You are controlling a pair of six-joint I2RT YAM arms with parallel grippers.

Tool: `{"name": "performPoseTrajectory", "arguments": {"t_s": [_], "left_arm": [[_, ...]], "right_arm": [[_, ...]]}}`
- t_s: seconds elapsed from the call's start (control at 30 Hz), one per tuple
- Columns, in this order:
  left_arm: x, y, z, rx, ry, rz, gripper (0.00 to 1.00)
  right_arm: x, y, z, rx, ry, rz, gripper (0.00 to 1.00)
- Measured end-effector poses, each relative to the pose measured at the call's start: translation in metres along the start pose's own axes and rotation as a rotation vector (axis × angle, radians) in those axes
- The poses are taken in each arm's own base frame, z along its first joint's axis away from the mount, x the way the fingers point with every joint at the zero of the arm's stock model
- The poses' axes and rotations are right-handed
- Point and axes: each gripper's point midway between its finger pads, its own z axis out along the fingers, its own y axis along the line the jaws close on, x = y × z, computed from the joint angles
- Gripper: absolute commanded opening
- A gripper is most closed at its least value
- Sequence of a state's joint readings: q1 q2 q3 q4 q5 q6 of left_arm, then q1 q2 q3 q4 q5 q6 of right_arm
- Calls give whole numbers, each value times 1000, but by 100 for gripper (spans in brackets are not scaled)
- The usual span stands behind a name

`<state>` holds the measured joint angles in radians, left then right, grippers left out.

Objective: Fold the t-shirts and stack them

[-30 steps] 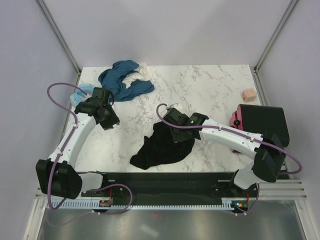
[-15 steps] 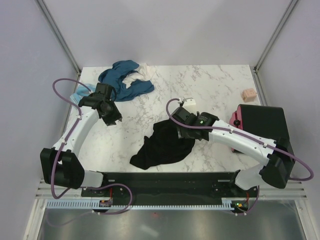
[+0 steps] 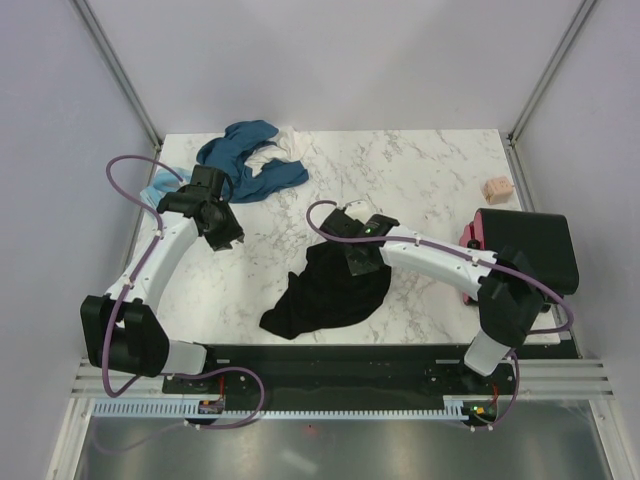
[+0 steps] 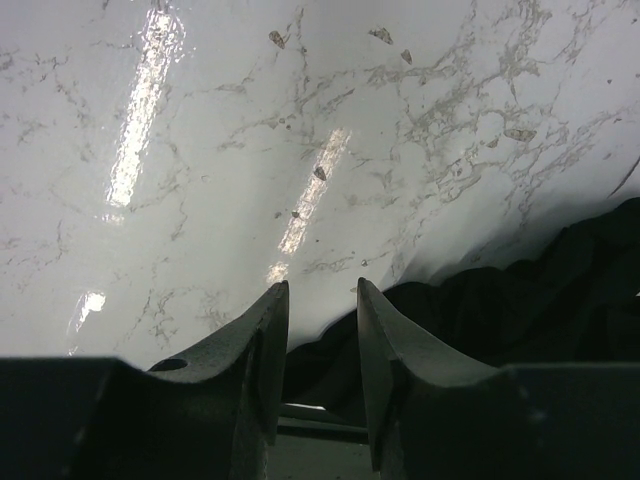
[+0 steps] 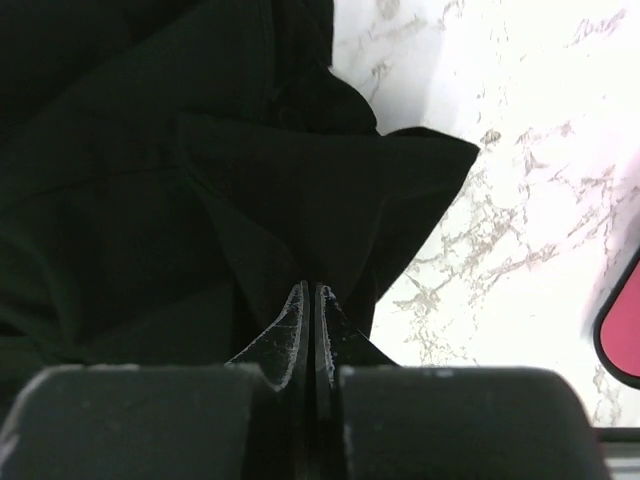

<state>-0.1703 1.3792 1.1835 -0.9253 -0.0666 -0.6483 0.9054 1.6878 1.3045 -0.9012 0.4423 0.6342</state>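
Note:
A black t-shirt (image 3: 322, 292) lies crumpled on the marble table (image 3: 420, 170), in front of the middle. My right gripper (image 3: 357, 264) is at the shirt's upper edge. In the right wrist view it (image 5: 308, 288) is shut, and folds of the black t-shirt (image 5: 150, 180) draw in to its tips. My left gripper (image 3: 226, 238) hangs over bare marble to the left of that shirt. It (image 4: 318, 290) is open with nothing between the fingers. The black t-shirt (image 4: 520, 310) shows beyond it. A teal-blue t-shirt (image 3: 240, 160), a white one (image 3: 288, 140) and a light blue one (image 3: 160, 188) are heaped at the back left.
A black box with a pink side sits at the right edge. A small pinkish-beige block (image 3: 497, 188) lies behind it. Metal frame posts and grey walls close in the table's left and right sides.
The right gripper swung right and a little back, then returned left onto the black shirt's upper edge. The left arm drew back and slightly right, then held still.

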Motion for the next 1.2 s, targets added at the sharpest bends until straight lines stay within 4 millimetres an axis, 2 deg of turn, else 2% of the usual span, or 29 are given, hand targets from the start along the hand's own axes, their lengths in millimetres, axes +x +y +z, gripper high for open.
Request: {"name": "performPoseTrajectory", "arguments": {"t_s": [0.13,0.27,0.53,0.7,0.8,0.87,0.93,1.0,1.1,1.2], "left_arm": [[0,0,0,1,0,3,41],[0,-1,0,4,2,3,41],[1,-5,0,27,7,2,41],[-1,-7,-1,33,0,2,41],[-5,-9,-4,42,-12,0,41],[-9,-12,-8,54,-27,-1,41],[-13,-15,-11,65,-40,-1,41],[-16,-19,-14,81,-47,-2,41],[-18,-22,-14,96,-53,-2,41],[-19,-24,-14,101,-54,-2,41]], "right_arm": [[-19,5,-15,-37,-51,23,0],[-53,6,-51,-101,-156,76,0],[-146,17,-159,-323,-431,166,0],[-211,45,-248,-531,-623,165,0],[-236,59,-300,-661,-725,165,0],[-243,65,-329,-749,-773,160,0],[-244,66,-343,-795,-790,155,0],[-239,67,-349,-824,-789,143,0],[-221,65,-342,-822,-757,127,0],[-187,45,-319,-752,-703,140,0]]}}
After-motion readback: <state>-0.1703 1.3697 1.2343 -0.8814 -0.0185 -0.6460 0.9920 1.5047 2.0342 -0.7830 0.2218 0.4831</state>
